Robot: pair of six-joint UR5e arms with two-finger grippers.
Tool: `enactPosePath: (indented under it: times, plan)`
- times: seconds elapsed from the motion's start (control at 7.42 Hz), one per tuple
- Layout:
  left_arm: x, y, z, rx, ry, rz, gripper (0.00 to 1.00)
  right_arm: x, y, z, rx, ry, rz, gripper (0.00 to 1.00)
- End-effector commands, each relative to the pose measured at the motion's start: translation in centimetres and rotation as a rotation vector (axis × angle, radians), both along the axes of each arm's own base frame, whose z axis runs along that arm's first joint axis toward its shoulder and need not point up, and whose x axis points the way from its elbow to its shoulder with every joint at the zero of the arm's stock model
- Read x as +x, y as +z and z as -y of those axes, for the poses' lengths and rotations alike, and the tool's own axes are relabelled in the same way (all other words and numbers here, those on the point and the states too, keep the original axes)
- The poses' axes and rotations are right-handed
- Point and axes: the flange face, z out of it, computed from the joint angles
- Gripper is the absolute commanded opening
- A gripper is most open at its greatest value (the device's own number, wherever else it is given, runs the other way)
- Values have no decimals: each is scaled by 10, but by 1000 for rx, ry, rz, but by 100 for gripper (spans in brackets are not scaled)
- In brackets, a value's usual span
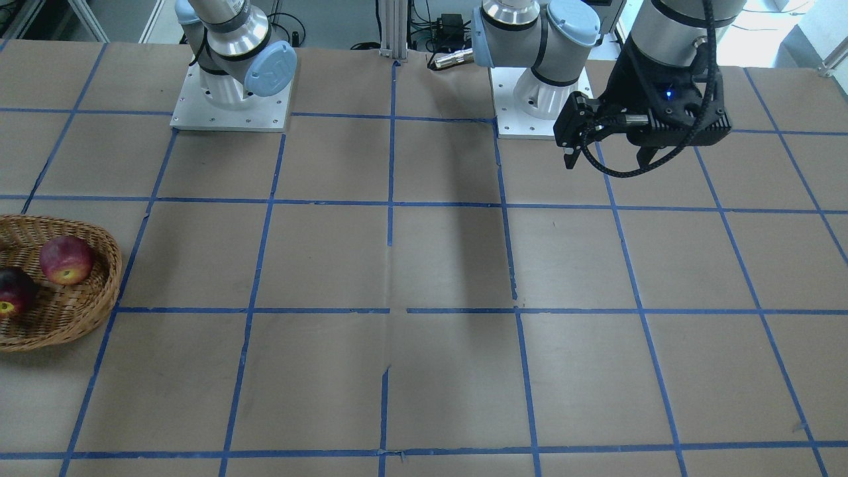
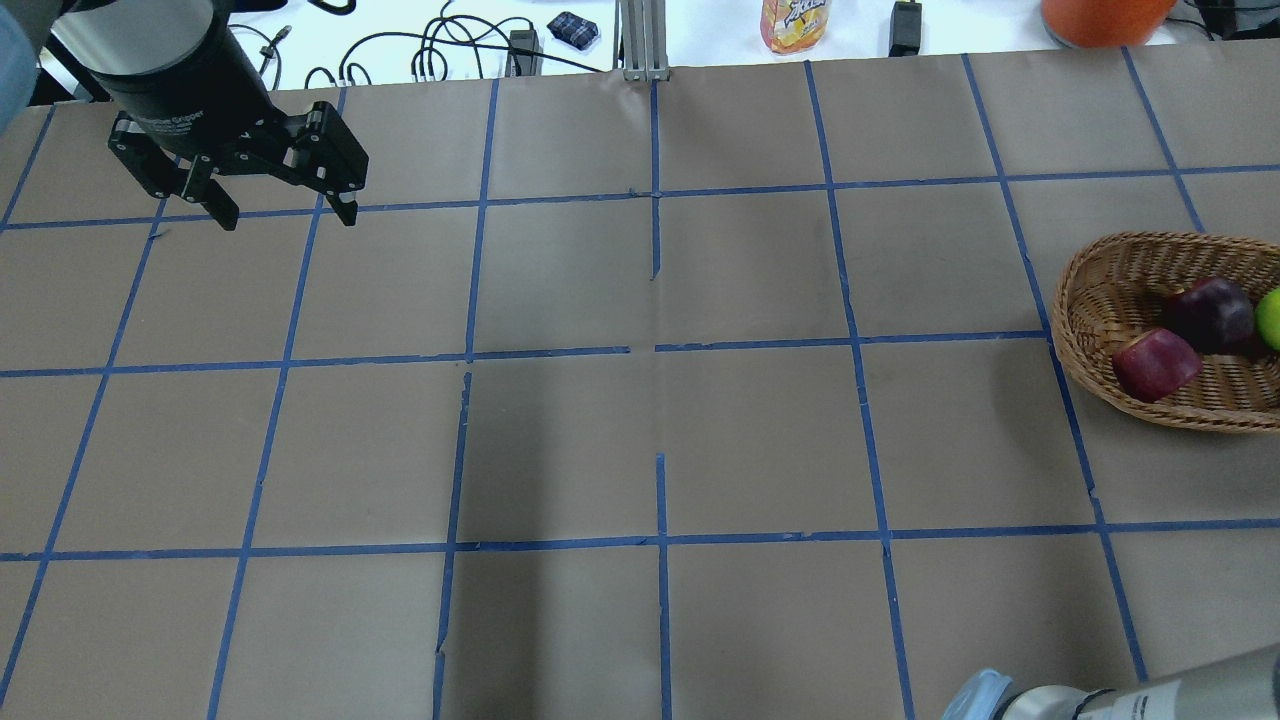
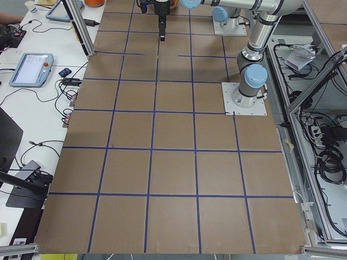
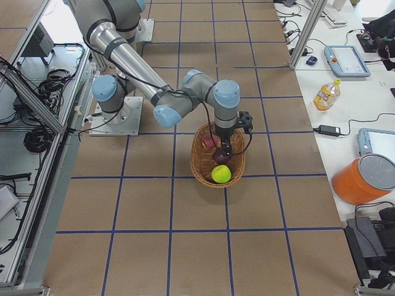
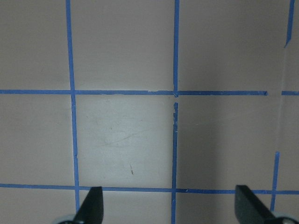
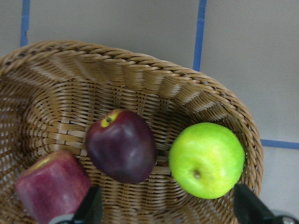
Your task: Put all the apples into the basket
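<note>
The wicker basket (image 2: 1075,290) sits at the table's right edge and holds three apples. In the right wrist view a red apple (image 6: 51,189), a dark maroon apple (image 6: 121,145) and a green apple (image 6: 207,159) lie on the basket's weave (image 6: 140,65). My right gripper (image 6: 168,207) hangs open above them with nothing between its fingers. From the right side it shows as the right gripper (image 4: 225,147) over the basket (image 4: 196,163). My left gripper (image 2: 285,213) is open and empty over bare table at the far left, well away from the basket.
The paper-covered table carries a blue tape grid (image 2: 655,350). Both arm bases (image 1: 230,99) stand along the robot's side. Beyond the far edge are cables (image 2: 430,60), a juice bottle (image 2: 795,22) and an orange container (image 2: 1100,15).
</note>
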Motion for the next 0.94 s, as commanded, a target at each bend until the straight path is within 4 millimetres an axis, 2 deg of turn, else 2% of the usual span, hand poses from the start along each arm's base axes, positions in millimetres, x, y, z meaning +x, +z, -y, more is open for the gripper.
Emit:
enactPosePath:
  times: [0.0, 0.13, 0.27, 0.4, 0.67, 0.81]
  plan:
    - [0, 0, 1, -2, 0, 0, 100, 91, 72, -8, -4, -73, 22, 100]
    - [0, 1, 0, -2, 0, 1, 100, 142, 106, -10, -6, -67, 22, 100]
    - [0, 0, 1, -2, 0, 0, 100, 187, 127, -18, 13, -122, 32, 100]
    - [0, 1, 1, -3, 0, 0, 100, 234, 137, -25, 24, -178, 46, 100]
    - [0, -1, 1, 1, 0, 1, 100, 330, 145, -27, 9, -186, 24, 100]
    - [0, 0, 1, 0, 0, 1, 100, 378, 149, -33, -2, -243, 35, 100]
